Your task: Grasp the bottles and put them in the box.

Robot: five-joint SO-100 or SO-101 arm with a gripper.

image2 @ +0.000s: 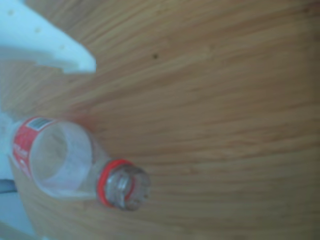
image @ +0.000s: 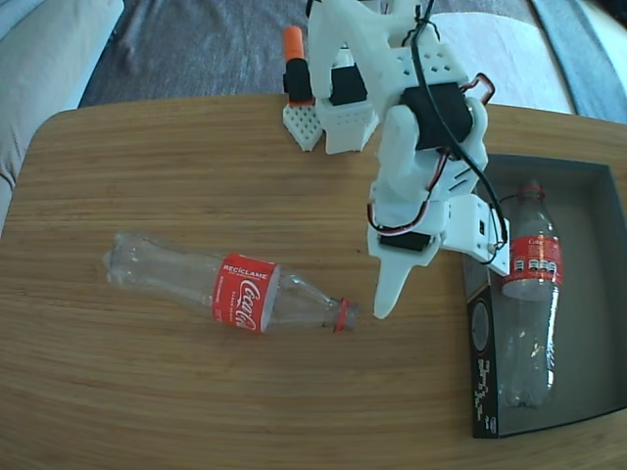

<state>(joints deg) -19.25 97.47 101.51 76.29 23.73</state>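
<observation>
While the white arm leans out over the wooden surface [image: 147, 392], its gripper [image: 384, 305] hangs point-down just beside the open neck of the loose Coca-Cola bottle [image: 240, 292], touching nothing. Only one long white finger [image: 390, 284] shows clearly in the fixed view, and the wrist view shows another white finger [image2: 47, 42] at its upper left edge, with the surface bare beneath it; the gripper looks spread, with nothing between its jaws. That bottle lies on its side to the left of the gripper in the fixed view, red neck ring [image: 341, 315] nearest the fingertip and its base pointing away. In the wrist view the same bottle [image2: 65, 160] sits at the lower left, its uncapped mouth facing the camera, the picture being rather blurred.

On the gripper's other side, to the right in the fixed view, the shallow box [image: 588, 186] rests on the surface with the second Coca-Cola bottle [image: 531, 294] lying lengthwise inside it, neck toward the far end. Behind the gripper stands the arm's white base [image: 328, 122], with an orange-topped part [image: 294, 49] beside it.
</observation>
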